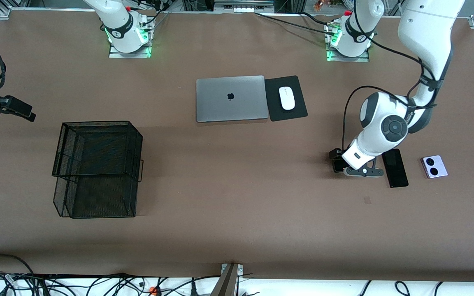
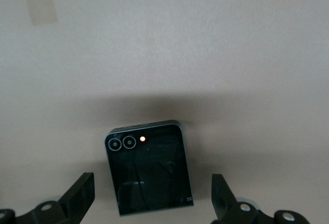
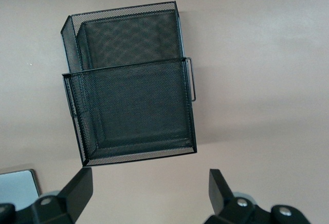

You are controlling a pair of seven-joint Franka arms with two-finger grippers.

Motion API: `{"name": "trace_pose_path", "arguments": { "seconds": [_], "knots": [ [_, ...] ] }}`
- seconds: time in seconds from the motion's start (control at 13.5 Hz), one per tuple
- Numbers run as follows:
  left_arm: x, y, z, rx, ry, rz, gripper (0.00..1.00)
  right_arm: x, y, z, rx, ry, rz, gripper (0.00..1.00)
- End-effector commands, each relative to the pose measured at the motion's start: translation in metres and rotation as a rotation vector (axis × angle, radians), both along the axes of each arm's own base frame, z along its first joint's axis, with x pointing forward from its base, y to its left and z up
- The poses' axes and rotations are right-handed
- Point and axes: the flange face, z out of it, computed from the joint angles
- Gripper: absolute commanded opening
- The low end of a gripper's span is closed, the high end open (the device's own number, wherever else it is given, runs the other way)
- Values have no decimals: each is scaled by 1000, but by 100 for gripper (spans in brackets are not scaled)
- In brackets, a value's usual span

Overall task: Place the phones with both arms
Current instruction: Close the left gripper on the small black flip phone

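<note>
The left gripper (image 2: 151,203) hangs low over the black flip phone (image 2: 149,170), fingers spread wide on both sides of it, the arm bent down sharply. Beside it lie the slab phone (image 1: 395,167) and the lavender flip phone (image 1: 434,166). The right gripper (image 3: 149,198) – also wide open – waits high up behind the mesh basket (image 3: 131,108).

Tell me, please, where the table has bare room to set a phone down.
Bare: the wide stretch between the mesh basket and the left gripper, nearer the camera than the laptop. Crowded: the left arm's end, where the open left gripper, slab phone and lavender flip phone cluster.
</note>
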Motion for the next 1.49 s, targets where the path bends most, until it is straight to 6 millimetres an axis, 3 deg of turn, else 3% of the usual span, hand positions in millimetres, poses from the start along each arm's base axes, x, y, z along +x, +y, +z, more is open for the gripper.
{"name": "trace_pose_path", "arguments": {
  "seconds": [0.0,0.37,1.41],
  "knots": [
    [-4,0,-8,11,-20,9,100,-4,-2,7,8,-8,-15,100],
    [-6,1,-38,2,-27,49,100,-4,-1,7,8,-11,-13,100],
    [-5,5,-38,9,-21,79,100,-1,5,3,28,-9,-6,100]
  ]
}}
